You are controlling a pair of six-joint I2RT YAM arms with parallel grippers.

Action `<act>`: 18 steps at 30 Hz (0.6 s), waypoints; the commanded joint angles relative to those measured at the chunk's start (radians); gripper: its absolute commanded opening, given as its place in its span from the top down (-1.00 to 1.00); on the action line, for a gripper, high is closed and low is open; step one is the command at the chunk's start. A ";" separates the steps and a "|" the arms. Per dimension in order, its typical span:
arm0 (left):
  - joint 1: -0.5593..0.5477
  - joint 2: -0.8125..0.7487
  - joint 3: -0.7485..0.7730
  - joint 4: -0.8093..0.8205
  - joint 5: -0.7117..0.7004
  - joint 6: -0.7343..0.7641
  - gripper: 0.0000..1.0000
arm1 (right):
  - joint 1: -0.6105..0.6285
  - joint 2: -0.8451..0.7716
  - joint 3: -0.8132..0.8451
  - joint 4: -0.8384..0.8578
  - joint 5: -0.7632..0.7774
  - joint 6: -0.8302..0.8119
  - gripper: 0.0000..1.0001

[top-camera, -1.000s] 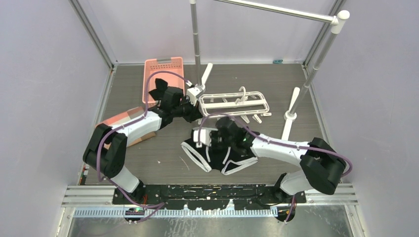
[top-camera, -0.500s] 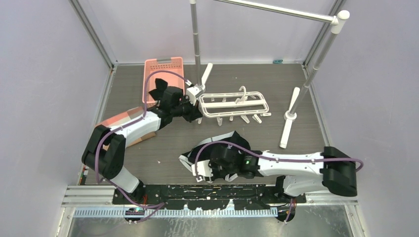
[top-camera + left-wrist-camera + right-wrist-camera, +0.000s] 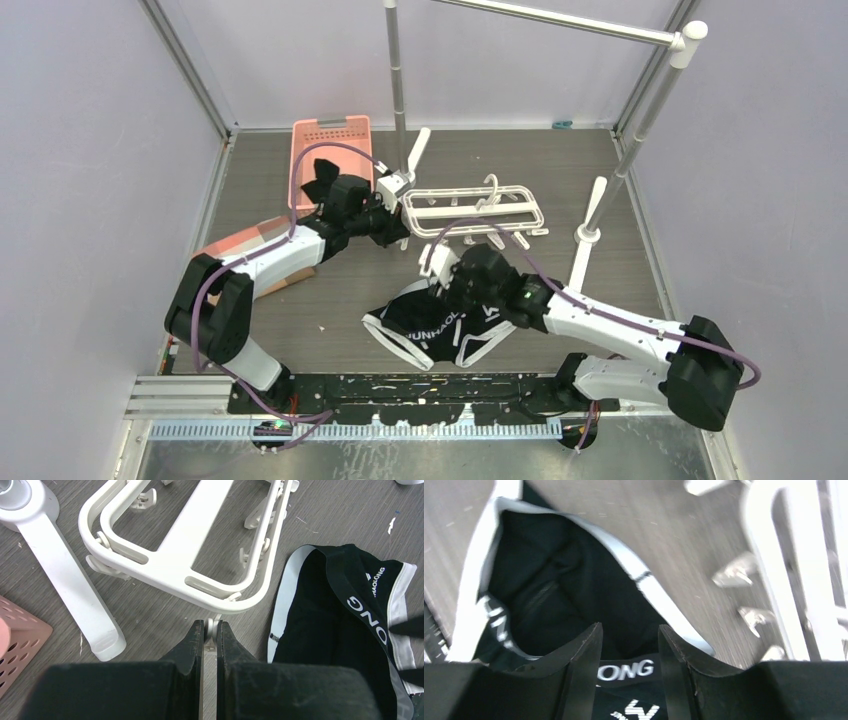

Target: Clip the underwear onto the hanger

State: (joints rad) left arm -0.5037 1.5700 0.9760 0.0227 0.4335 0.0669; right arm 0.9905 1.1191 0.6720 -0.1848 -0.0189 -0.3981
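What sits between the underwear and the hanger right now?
Only bare tabletop. The left wrist view shows it plainly between the hanger and the underwear, and the right wrist view shows the same empty strip.

Left arm (image 3: pixel 270 255) and right arm (image 3: pixel 600 325): white link shells, black joint housings. Purple cable (image 3: pixel 340 147) runs along each. Left hand (image 3: pixel 210 627), right hand (image 3: pixel 629 635): black, tapered fingers, two per hand.
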 commanded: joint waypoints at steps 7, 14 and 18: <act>0.007 -0.060 0.050 0.028 -0.009 -0.013 1.00 | -0.275 0.052 0.061 -0.008 0.151 0.458 -0.18; 0.007 -0.056 0.051 0.025 -0.001 -0.016 0.99 | -0.396 0.116 0.054 0.006 0.106 0.565 -0.20; 0.007 -0.056 0.052 0.025 -0.001 -0.015 1.00 | -0.455 0.174 0.075 0.024 0.053 0.566 -0.22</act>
State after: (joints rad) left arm -0.5037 1.5639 0.9794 0.0063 0.4309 0.0601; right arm 0.5766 1.2560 0.6945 -0.2070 0.0769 0.1154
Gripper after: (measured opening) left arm 0.053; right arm 0.604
